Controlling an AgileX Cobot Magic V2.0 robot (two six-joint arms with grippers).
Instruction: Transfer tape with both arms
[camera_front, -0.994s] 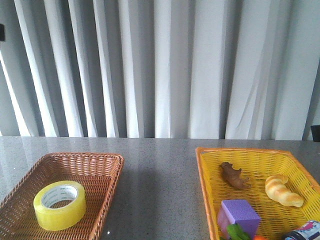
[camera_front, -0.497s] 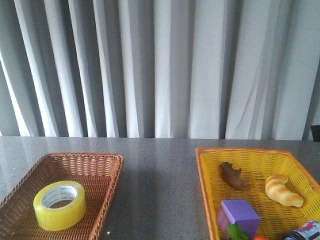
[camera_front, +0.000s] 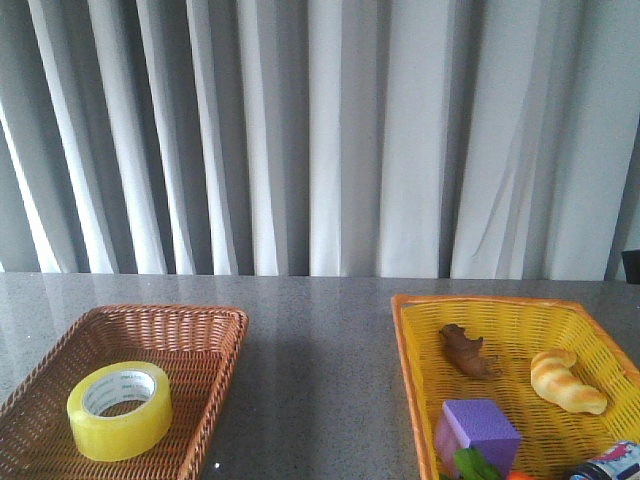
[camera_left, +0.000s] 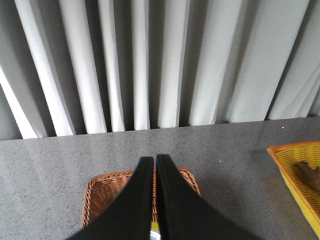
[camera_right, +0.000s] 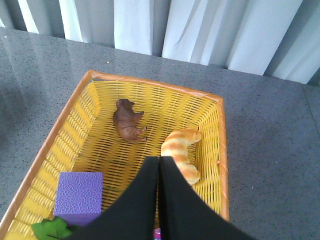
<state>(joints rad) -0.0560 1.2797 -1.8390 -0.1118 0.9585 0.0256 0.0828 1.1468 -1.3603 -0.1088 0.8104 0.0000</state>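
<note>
The yellow tape roll (camera_front: 119, 410) with a white printed core lies flat in the brown wicker basket (camera_front: 215, 345) at the front left. A sliver of the tape (camera_left: 155, 233) shows between the left fingers in the left wrist view. My left gripper (camera_left: 154, 159) is shut and empty, held above the brown basket (camera_left: 97, 195). My right gripper (camera_right: 159, 160) is shut and empty, held above the yellow basket (camera_right: 75, 117). Only a bit of the right arm shows in the front view.
The yellow basket (camera_front: 415, 380) at the right holds a brown animal figure (camera_front: 466, 351), a croissant (camera_front: 566, 381), a purple cube (camera_front: 480, 428), a green item (camera_front: 473, 465) and a dark jar (camera_front: 612, 464). Grey curtains hang behind the grey table.
</note>
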